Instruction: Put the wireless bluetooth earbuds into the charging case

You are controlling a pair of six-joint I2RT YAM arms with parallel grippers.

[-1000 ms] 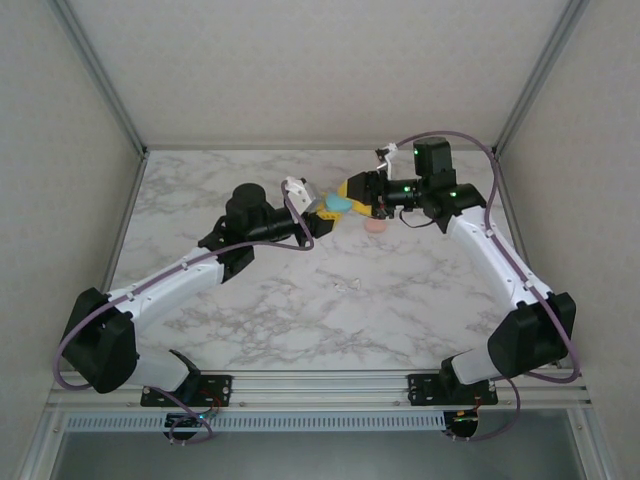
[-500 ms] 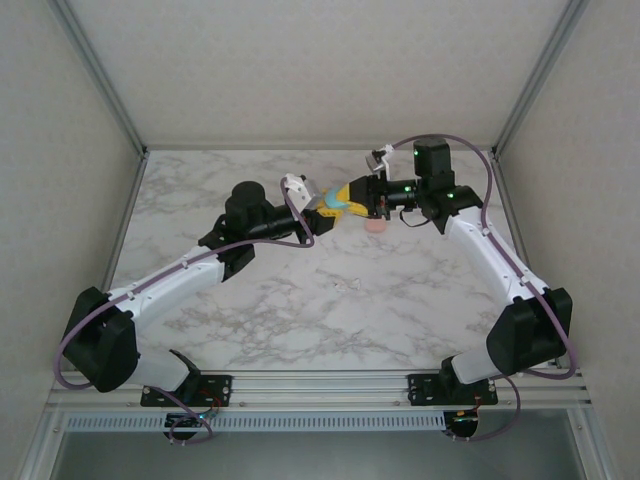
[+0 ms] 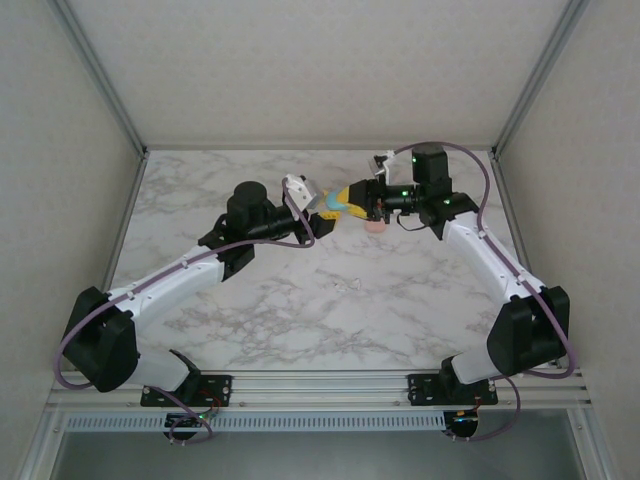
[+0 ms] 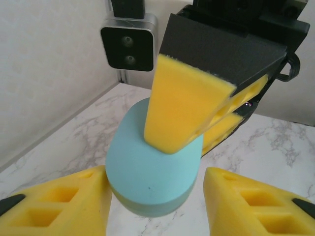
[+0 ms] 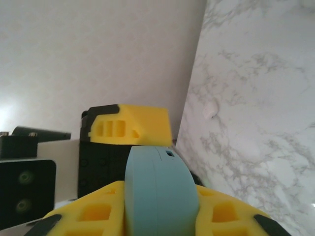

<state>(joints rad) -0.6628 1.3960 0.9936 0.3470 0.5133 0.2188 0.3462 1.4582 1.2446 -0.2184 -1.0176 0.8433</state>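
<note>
Nearest in the top view, just below mid-frame on the marble table (image 3: 200, 200), a couple of tiny pale specks (image 3: 349, 285), too small to name. Beyond those, right of centre, a pink case (image 3: 376, 228) lying on the table just below the right gripper (image 3: 352, 200); lid state impossible to tell. Higher up, at upper centre, a teal case (image 3: 335, 203) held up between the two arms. Right gripper's yellow pads (image 4: 182, 113) pressed onto both broad faces of that case, jaws narrowed to its thickness. Left gripper (image 4: 155, 177) parted wider than the case, one yellow finger at each bottom corner of the left wrist view, with a clear gap on the right side. Teal case closed along its seam, contents hidden. Farthest, in the upper right of the right wrist view, one tiny white earbud (image 5: 210, 110) loose on the table, well apart from the teal case.
</note>
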